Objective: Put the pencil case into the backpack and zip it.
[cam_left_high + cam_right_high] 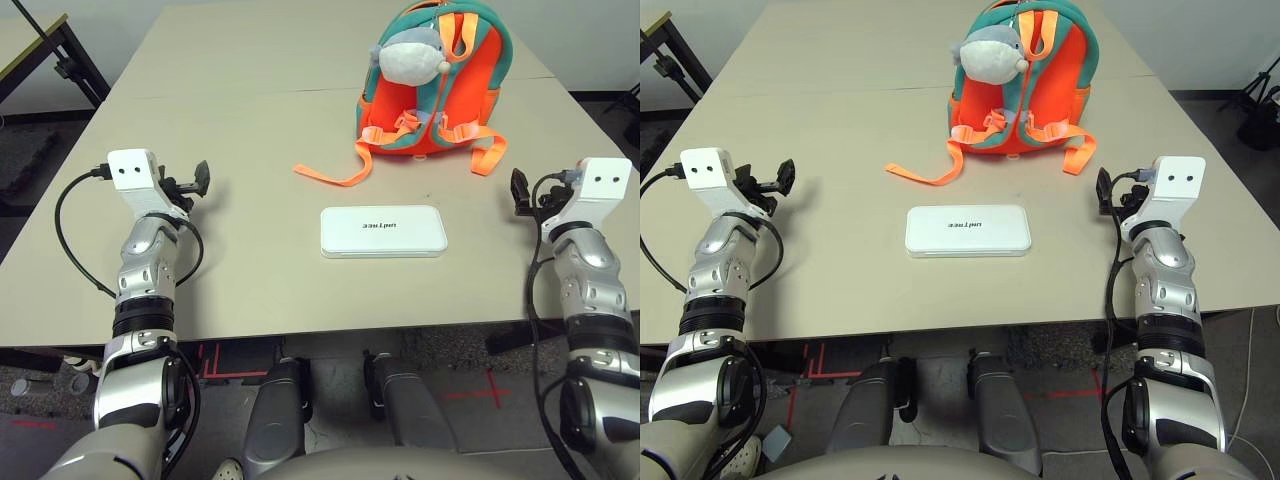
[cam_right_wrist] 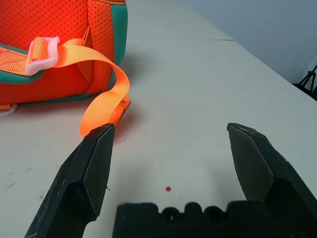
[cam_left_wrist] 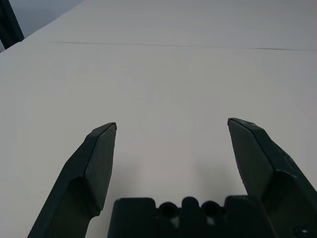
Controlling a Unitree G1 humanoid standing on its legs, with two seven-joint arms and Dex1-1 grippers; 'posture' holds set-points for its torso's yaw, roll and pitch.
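Two tools over beige bench (image 1: 230, 130), both spread wide, holding nothing. Backpack (image 1: 470, 95) at far side, right of centre, strap side facing robot, orange straps (image 1: 335, 175) trailing toward near edge; plush shark (image 1: 412, 55) resting on top of it. Pencil case (image 1: 383, 231) flat on bench, just nearer than backpack, apart from the straps. Left tool (image 3: 171, 131) well left of case, right tool (image 2: 168, 134) right of it, near a strap end.
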